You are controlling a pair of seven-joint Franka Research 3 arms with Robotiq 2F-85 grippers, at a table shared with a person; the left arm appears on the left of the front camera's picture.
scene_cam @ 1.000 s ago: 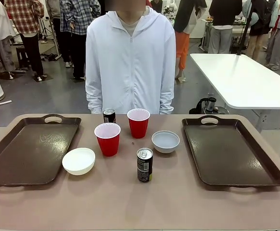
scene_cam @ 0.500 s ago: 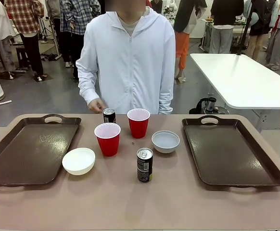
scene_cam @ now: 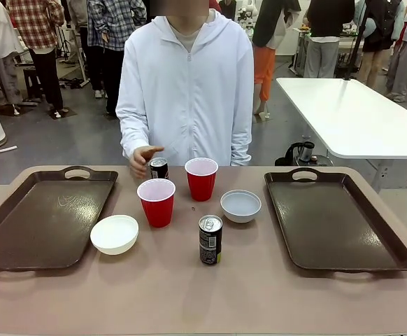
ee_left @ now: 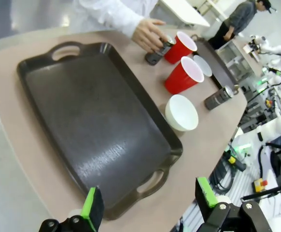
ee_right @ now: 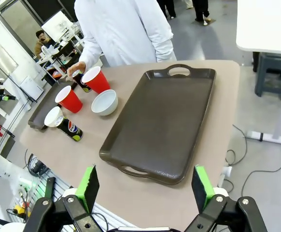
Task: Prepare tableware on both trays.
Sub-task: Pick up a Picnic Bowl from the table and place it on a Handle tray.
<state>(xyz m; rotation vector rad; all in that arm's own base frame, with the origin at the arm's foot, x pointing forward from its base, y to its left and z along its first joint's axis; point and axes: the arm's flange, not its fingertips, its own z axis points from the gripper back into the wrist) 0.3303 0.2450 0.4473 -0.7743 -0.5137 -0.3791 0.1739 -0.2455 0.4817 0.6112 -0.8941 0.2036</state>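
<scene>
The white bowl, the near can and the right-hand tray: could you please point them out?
white bowl (scene_cam: 114, 233), front view, its inside.
near can (scene_cam: 210, 243), front view, its printed side.
right-hand tray (scene_cam: 333, 218), front view, its bare floor.

The person's hand (scene_cam: 143, 156) was raised from beside the body, where it had been out of sight one second before, and was brought to the far drink can (scene_cam: 159, 168). The fingers, curled half a second before, were extended onto the can's top. The arm was bent at the elbow.
</scene>
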